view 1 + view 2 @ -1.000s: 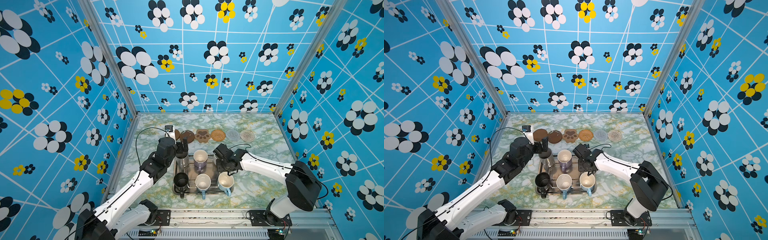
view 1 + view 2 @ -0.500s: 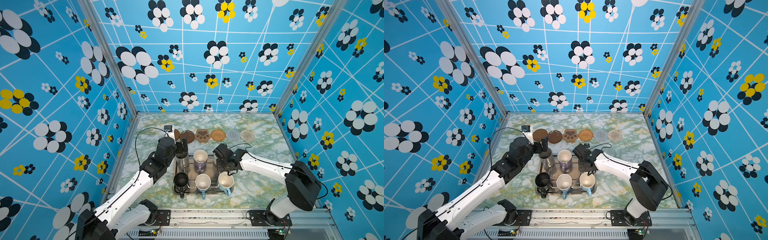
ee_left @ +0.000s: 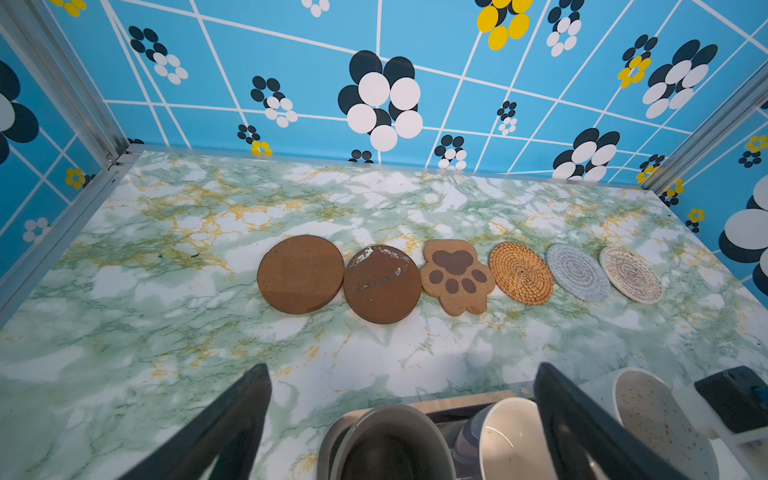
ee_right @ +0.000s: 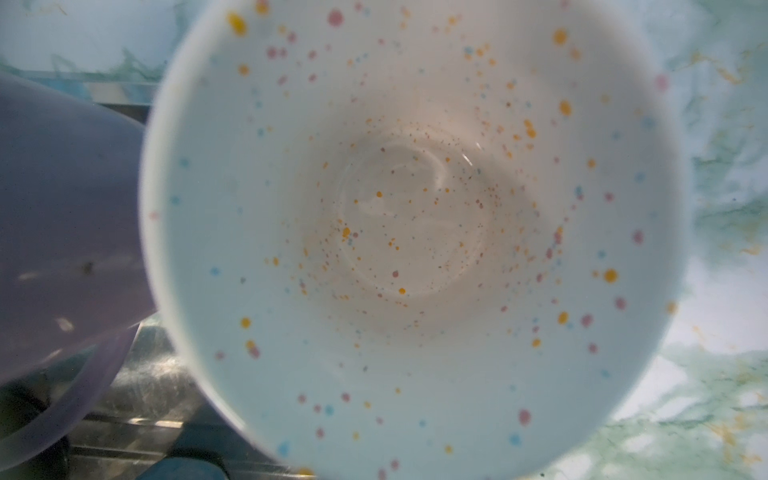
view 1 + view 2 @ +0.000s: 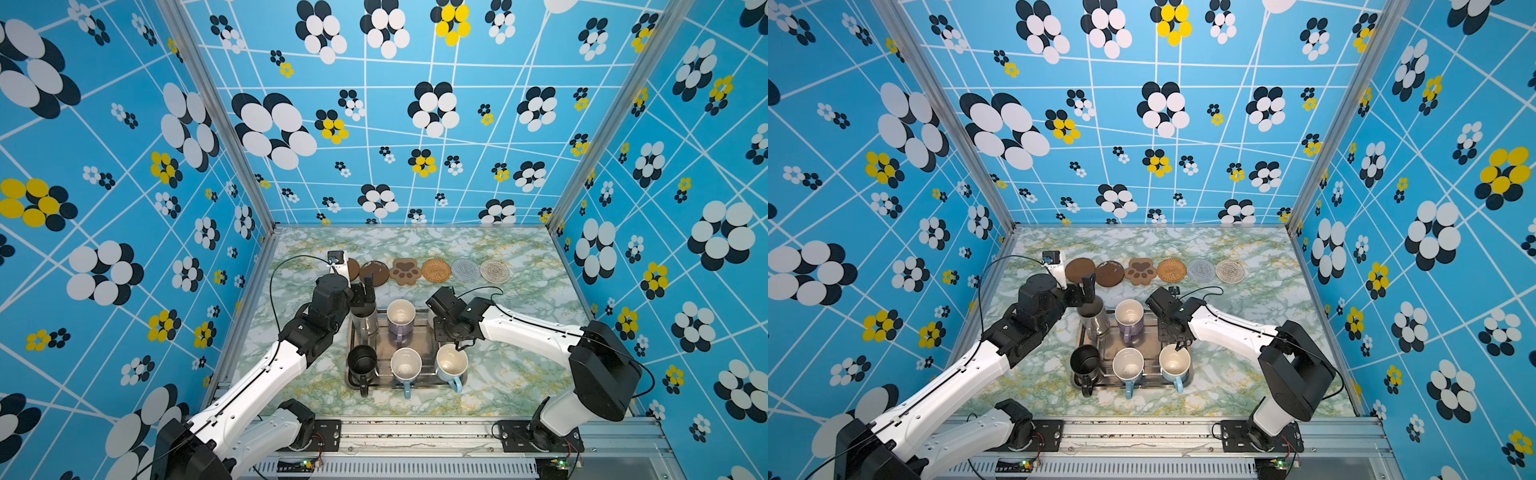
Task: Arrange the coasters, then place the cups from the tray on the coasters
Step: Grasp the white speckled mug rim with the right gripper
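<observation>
At the one o'clock corner of the tray (image 5: pixel 420 340), as seen in a top view, the cream-white mug (image 4: pixel 415 228) is covered by the right gripper (image 5: pixel 452 336). Whether its fingers are pinched on the rim or parted cannot be told, since none is shown clearly. The left gripper (image 5: pixel 365 291) is held over the steel cup (image 5: pixel 364 322) at the eleven o'clock corner, its fingers (image 3: pixel 232 419) spread wide to either side, with no contact to be seen. The coasters (image 5: pixel 436 270) are laid in a row at twelve o'clock beyond the tray, all bare.

The mug is judged to be ceramic: stiff, fairly heavy, glazed and slippery. It is liable to chip if knocked against the lavender mug (image 4: pixel 62 208) just beside it at nine o'clock. A pinch across the wall at the rim, on the side away from that neighbour, would be favoured.

The speckled, empty inside of the mug is shown best by the right wrist view, where neither coasters nor fingers appear. The spread fingers of the left gripper are shown plainly only by the left wrist view.
</observation>
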{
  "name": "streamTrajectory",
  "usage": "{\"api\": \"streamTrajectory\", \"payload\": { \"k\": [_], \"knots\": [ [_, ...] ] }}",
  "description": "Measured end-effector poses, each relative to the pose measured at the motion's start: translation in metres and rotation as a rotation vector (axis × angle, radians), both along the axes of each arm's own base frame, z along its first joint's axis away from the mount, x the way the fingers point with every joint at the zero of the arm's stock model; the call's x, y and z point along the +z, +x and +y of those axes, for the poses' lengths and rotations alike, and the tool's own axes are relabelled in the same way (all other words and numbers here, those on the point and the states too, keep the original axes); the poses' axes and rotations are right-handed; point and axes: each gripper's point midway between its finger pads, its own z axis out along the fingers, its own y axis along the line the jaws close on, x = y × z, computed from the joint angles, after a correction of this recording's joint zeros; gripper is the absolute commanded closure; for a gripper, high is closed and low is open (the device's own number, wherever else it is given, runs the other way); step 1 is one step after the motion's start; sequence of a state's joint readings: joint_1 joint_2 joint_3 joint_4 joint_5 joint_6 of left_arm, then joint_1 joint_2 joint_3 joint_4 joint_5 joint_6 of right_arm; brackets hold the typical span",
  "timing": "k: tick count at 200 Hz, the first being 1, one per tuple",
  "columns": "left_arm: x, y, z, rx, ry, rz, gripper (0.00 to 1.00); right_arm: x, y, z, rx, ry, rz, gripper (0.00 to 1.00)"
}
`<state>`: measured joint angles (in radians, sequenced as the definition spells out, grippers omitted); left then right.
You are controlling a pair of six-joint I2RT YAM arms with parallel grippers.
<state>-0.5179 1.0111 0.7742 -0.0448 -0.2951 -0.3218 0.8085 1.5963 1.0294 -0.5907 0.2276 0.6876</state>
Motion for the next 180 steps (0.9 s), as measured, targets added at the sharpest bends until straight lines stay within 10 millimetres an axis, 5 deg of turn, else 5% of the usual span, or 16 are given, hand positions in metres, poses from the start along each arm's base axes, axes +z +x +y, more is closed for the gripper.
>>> {"api": "streamTrajectory", "payload": {
  "k": [180],
  "knots": [
    [-0.001, 0.000, -0.001, -0.008, -0.003, 0.003, 0.00, 0.026, -0.001, -0.007, 0.063, -0.014, -0.057, 1.00]
  ]
}}
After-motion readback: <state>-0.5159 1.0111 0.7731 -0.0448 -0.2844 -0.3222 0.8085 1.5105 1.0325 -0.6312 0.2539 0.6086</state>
